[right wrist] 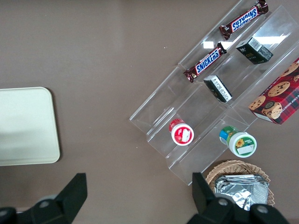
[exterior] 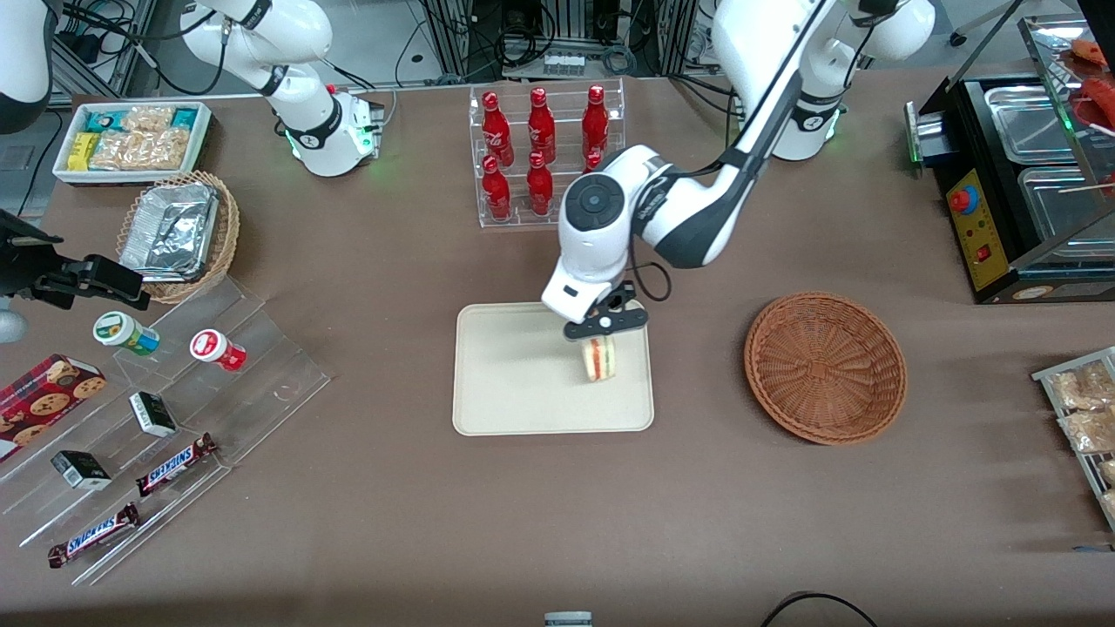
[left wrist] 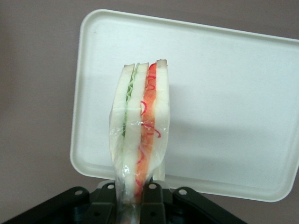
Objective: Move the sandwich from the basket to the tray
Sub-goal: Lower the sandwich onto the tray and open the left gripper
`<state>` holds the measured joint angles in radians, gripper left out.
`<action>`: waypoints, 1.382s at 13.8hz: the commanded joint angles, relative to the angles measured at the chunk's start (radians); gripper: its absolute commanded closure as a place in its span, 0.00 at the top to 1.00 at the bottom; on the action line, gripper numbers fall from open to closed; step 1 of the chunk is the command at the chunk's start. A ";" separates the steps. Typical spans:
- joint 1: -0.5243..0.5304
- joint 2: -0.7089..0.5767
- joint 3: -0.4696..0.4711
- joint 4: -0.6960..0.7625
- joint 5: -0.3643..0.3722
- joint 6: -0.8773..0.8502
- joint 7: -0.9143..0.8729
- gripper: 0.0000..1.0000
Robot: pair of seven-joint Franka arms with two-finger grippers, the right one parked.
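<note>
A wide, matte brown cloth-covered surface (exterior: 392, 488) fills nearly the whole scene under even overhead light. Past its edge farthest from the front camera stand grey metal racks (exterior: 557, 35) hung with tangled black cables (exterior: 435, 43).

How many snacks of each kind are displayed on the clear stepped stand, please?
Snickers chocolate bars: 2
small black cartons: 2
round lidded tubs, one green-topped and one red-topped: 2
red plaid cookie box: 1
Total: 7
Away from the stand, the left arm's hand grips the wrapped triangular sandwich over the cream rectangular tray.
</note>
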<state>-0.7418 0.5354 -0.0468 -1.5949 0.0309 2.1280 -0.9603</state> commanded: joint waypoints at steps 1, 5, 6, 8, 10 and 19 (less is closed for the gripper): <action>-0.039 0.095 0.015 0.148 0.012 -0.016 0.006 0.00; -0.071 0.155 0.016 0.194 0.036 -0.010 0.014 0.00; -0.073 0.181 0.016 0.203 0.040 -0.003 0.015 0.00; -0.073 0.207 0.015 0.202 0.072 0.010 0.017 0.00; -0.088 0.222 0.016 0.200 0.078 0.010 0.017 0.00; -0.088 0.244 0.022 0.216 0.081 0.052 0.020 0.99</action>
<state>-0.8145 0.7724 -0.0423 -1.4087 0.0985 2.1896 -0.9340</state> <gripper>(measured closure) 0.476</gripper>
